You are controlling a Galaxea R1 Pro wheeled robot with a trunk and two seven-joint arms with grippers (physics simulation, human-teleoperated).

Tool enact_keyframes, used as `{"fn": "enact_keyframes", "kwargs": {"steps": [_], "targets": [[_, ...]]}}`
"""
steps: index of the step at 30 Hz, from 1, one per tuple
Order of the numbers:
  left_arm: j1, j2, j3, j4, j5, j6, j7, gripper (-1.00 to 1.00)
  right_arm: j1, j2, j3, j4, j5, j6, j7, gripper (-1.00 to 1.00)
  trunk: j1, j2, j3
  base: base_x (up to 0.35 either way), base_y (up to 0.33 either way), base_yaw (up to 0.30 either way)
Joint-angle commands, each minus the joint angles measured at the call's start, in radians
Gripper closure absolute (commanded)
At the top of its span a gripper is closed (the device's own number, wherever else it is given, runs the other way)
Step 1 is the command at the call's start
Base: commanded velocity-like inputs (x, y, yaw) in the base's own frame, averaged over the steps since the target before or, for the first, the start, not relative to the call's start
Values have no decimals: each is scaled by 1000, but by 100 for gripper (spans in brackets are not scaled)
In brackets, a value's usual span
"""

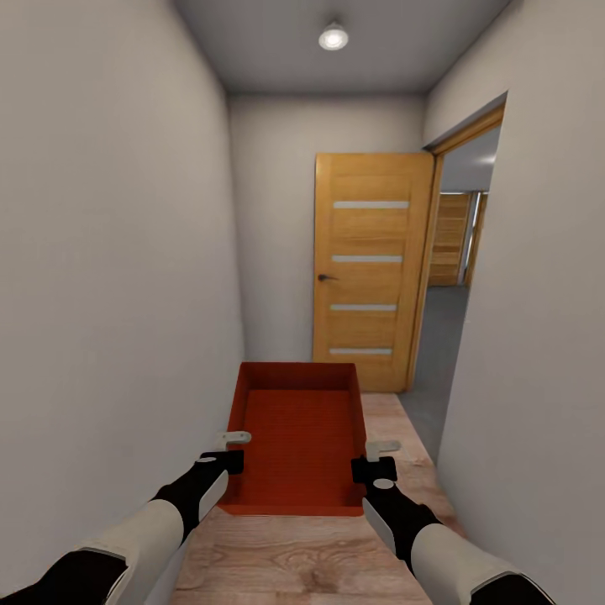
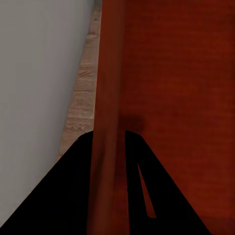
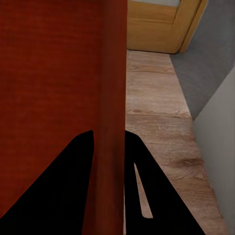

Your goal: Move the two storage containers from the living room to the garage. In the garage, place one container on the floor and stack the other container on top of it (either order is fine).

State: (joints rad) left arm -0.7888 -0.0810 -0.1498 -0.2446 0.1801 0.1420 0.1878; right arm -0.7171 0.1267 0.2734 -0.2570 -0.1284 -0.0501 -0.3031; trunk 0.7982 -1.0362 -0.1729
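Setting: a narrow hallway with grey walls, a pale wood plank floor [image 1: 336, 555] and a round ceiling light [image 1: 334, 36].
Storage container [image 1: 298, 437]: one red-orange open-top bin, held off the planks between both arms, straight ahead of the robot and closer to the hallway's left wall than its right.
Orientation: opening up, base about level; its long axis runs away from the robot toward the far wall, one short end nearest the robot, the other toward the orange door [image 1: 370, 269].
Left gripper [image 1: 225, 460]: clamped on the bin's left long wall near the close end, one finger inside and one outside, as the left wrist view shows [image 2: 108, 161].
Right gripper [image 1: 374, 467]: gripping the right long wall the same way, the wall pinched between its fingers [image 3: 111, 166].
Door: swung open against the far wall, four pale glass strips across it.
Doorway: to the right of the door, opening onto a dark grey floor [image 1: 441, 353] with wooden plank doors [image 1: 452, 239] beyond.
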Motion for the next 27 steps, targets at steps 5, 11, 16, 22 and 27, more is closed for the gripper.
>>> {"fn": "enact_keyframes", "kwargs": {"steps": [5, 11, 16, 22, 27], "targets": [[-1, 47, 46, -6, -17, -33, 21, 100, -1, -1, -19, 30, -16, -7, -8, 100, 1, -1, -1, 323, 0, 0], [-1, 47, 46, -6, -16, -33, 21, 100, -1, -1, -19, 30, -16, -8, -8, 100, 1, -1, -1, 323, 0, 0], [-1, 47, 46, -6, -17, -33, 21, 100, -1, -1, -19, 30, -16, -8, -8, 100, 1, -1, -1, 323, 0, 0], [-1, 47, 46, -9, -17, -34, 20, 100, -1, -1, -19, 30, -16, -8, -8, 100, 1, -1, -1, 323, 0, 0], [-1, 47, 45, -13, -16, -35, 20, 100, -1, -1, -19, 30, -15, -8, -8, 100, 1, -1, -1, 225, 0, 0]]}}
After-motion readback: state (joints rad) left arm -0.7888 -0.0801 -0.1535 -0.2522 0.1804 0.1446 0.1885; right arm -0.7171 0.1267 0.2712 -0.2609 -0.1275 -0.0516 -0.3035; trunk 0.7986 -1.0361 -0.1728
